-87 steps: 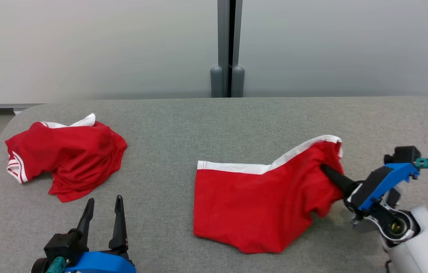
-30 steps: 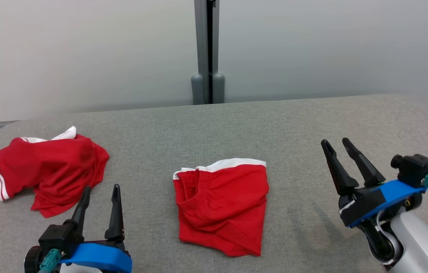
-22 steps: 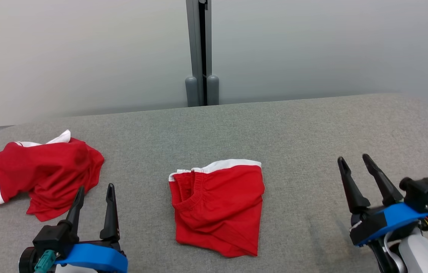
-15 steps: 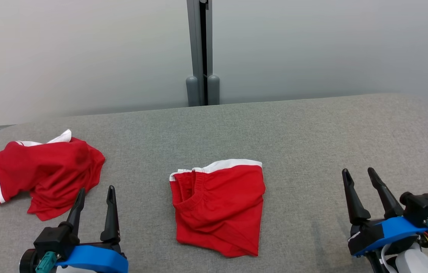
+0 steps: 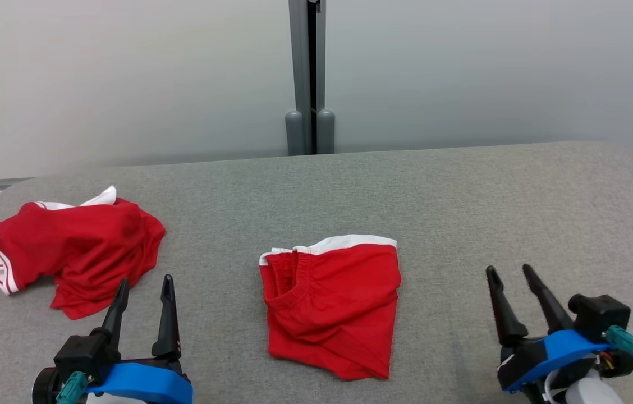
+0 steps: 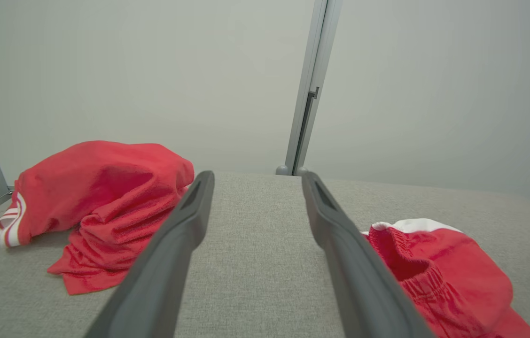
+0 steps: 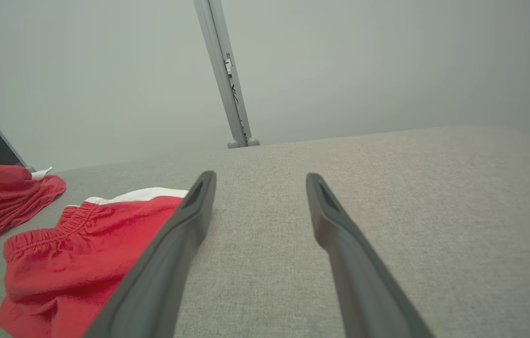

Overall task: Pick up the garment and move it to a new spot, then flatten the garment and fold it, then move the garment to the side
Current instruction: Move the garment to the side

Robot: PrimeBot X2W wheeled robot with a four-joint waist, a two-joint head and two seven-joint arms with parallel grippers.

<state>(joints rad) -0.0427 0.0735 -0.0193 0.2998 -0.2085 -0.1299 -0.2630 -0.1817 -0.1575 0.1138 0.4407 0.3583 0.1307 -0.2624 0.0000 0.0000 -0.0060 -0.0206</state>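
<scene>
**Shorts** (image 5: 332,306): red w/ white side stripe, found folded on table (image 5: 462,191), at centre, toward near edge. Waistband is turned to L side. Gathered elastic is seen doubled at top L corner. Cloth is laid flat w/ slight creases. It is touched by neither gripper.

**Left gripper** (image 5: 145,279): noted at lower L of head view, fingers pointed away from robot. Jaws are set apart, nothing between them. In left wrist view bare table is seen between fingers, shorts to R, 2nd garment to L.

**Right gripper** (image 5: 509,269): noted at lower R of head view, fingers tilted slightly L. Jaws are set apart, nothing held. It is kept well apart from shorts, on their R. In right wrist view bare table is seen between fingers, shorts at lower L.

**2nd garment** (image 5: 75,249): red, white striped trim at L end, left as crumpled heap at far L of table, well apart from shorts. One left fingertip is seen just beside its near hem in head view; no contact is made.

**Post** (image 5: 310,73): grey, upright, behind table's far edge.
</scene>
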